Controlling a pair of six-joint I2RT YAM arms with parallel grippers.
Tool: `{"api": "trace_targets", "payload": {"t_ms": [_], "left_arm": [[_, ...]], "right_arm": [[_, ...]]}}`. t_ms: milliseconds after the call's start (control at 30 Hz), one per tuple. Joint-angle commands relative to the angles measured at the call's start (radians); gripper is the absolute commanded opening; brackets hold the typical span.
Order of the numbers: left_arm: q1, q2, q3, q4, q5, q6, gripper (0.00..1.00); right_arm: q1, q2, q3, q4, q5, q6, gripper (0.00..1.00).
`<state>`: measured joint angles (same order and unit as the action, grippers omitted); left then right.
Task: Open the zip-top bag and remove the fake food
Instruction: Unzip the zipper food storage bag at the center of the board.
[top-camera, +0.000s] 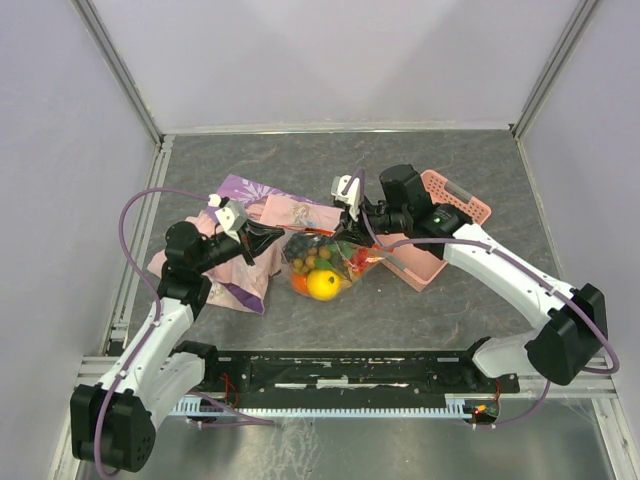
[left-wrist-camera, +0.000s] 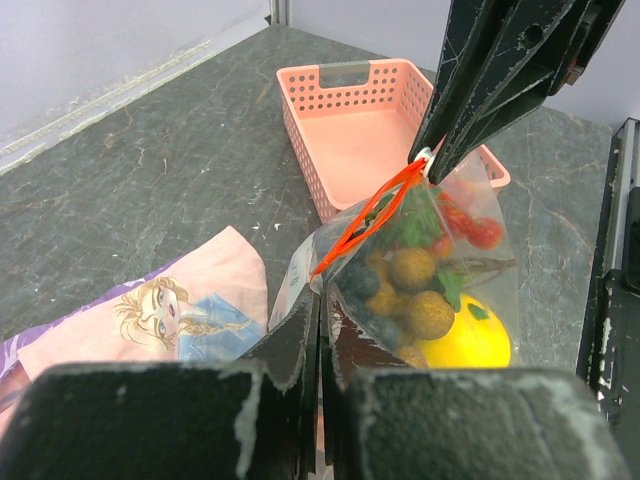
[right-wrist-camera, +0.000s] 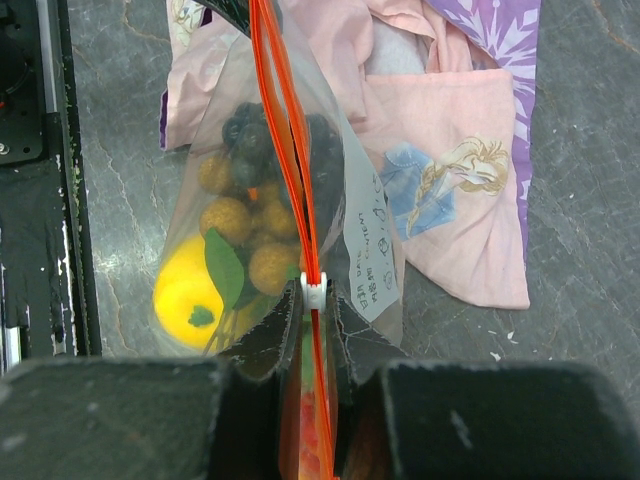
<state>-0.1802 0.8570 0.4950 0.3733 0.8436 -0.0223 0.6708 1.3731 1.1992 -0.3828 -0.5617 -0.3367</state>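
Left gripper (left-wrist-camera: 322, 312) jaws: pinched tight on one end of the zip-top bag (right-wrist-camera: 365, 250).
Right gripper (right-wrist-camera: 316, 310) jaws: narrow, clamping the orange zip strip (right-wrist-camera: 290, 130) at its white slider (right-wrist-camera: 315, 292).
Bag: strung between both grippers, fake food (right-wrist-camera: 235, 225) inside.
Around: pink cloth (right-wrist-camera: 460, 190) beneath, basket (left-wrist-camera: 345, 95) beside.

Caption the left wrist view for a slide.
Left pincer and right pincer hold the zip-top bag of fake food, pink basket behind.

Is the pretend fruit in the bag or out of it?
In. The yellow fruit and grape bunches show through the plastic of the clear bag.
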Motion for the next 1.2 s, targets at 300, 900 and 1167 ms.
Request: {"api": "trace_targets", "payload": {"t_ms": [300,900,1167], "left_arm": [[0.023,-0.009,-0.002,0.062,-0.008,-0.037,0.03],[0.035,-0.001,-0.005,0.062,-0.024,-0.046,0.03],[0.043,0.008,-0.004,0.059,-0.041,-0.05,0.03]], "right_arm": [[-0.026,-0.09,-0.043,0.012,0.048,0.013,0.02],[-0.037,-0.125,-0.081,-0.035,0.122,0.018,0.02],[-0.042,-0.149,-0.108,-0.058,0.19,0.049,0.02]]}}
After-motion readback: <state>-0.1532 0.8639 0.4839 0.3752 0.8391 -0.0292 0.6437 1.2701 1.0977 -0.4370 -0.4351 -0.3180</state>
